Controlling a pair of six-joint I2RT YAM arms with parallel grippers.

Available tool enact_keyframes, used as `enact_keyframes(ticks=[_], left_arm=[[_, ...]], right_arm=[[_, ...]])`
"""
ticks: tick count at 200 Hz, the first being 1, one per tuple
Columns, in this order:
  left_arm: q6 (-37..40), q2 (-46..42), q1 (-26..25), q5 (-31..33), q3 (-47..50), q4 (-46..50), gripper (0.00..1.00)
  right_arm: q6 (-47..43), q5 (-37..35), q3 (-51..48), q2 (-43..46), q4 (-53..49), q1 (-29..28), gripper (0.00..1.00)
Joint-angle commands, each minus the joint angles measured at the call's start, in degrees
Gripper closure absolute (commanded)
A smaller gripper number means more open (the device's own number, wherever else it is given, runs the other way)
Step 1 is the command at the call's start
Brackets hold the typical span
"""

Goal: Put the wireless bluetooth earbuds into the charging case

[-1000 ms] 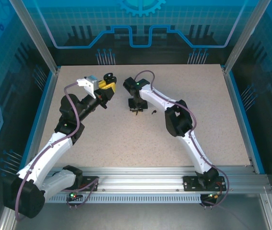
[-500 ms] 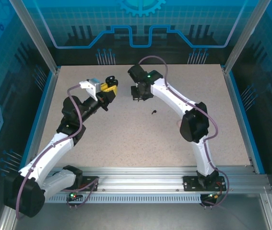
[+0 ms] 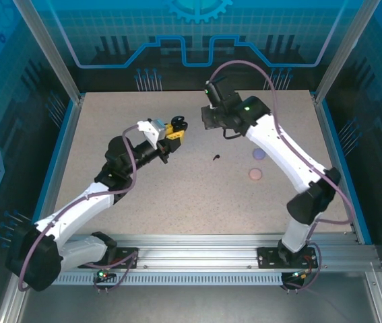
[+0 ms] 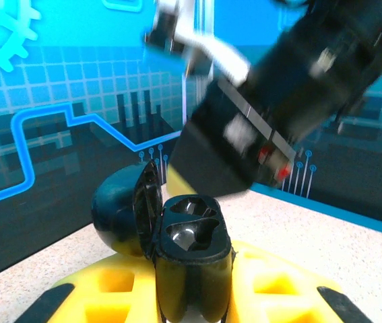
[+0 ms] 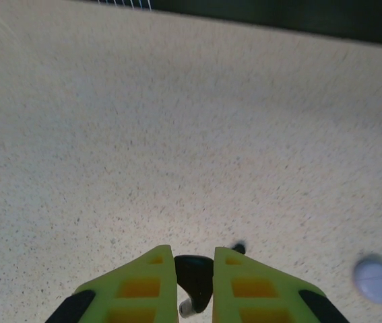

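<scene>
- My left gripper (image 4: 194,299) is clamped shut on the open black case (image 4: 189,235), with its empty sockets facing up to receive buds.
- My right gripper (image 5: 194,262), just right of the case, pinches one black earbud (image 5: 194,277).
- Its twin (image 3: 216,158) lies nearer me on the table (image 3: 143,195).

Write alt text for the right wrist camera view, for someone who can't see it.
The right gripper, its yellow jaws shut on a small black earbud, hangs over a speckled beige table. Another tiny dark piece lies on the table just past the jaws, and a round lilac case sits at lower right.
</scene>
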State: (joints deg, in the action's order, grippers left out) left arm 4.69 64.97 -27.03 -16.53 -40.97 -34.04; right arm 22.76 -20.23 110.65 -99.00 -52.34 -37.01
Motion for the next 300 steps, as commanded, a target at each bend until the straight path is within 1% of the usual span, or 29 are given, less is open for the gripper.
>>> enact_keyframes(ticks=[1,26,45,73,94,143,162,203,300], left_arm=[[4.89,1.39,-1.82,1.64,-1.45,-3.94,1.00],[7.74,3.37,-3.57,4.11,-1.85,-6.47,1.00],[8.34,5.05,-4.32,5.51,-2.14,-9.84,1.00],[9.74,7.48,-5.43,6.49,-3.64,-11.83,1.00],[10.09,8.80,-5.86,6.60,-5.00,-12.62,1.00],[9.63,10.03,-7.09,6.43,-6.62,-13.07,1.00],[9.17,10.01,-7.19,6.26,-6.97,-12.49,1.00],[9.08,10.00,-7.35,5.81,-7.52,-11.31,1.00],[9.27,10.18,-7.76,5.63,-8.07,-9.89,1.00]], right_arm=[[-4.37,-2.64,-2.64,5.61,3.81,0.67,0.85],[-7.07,-1.98,-4.97,11.01,6.33,0.69,0.84],[-9.64,1.39,-6.91,14.76,9.05,0.63,0.84],[-14.52,7.63,-10.27,19.52,13.65,-0.29,0.83],[-16.63,11.42,-11.55,21.19,15.15,-0.94,0.83],[-19.67,16.45,-13.73,22.16,17.37,-3.03,0.83],[-20.24,17.18,-15.03,22.33,18.80,-3.80,0.83],[-19.36,15.88,-16.67,21.58,20.67,-4.77,0.83],[-18.19,14.37,-15.91,18.92,21.31,-5.61,0.84]])
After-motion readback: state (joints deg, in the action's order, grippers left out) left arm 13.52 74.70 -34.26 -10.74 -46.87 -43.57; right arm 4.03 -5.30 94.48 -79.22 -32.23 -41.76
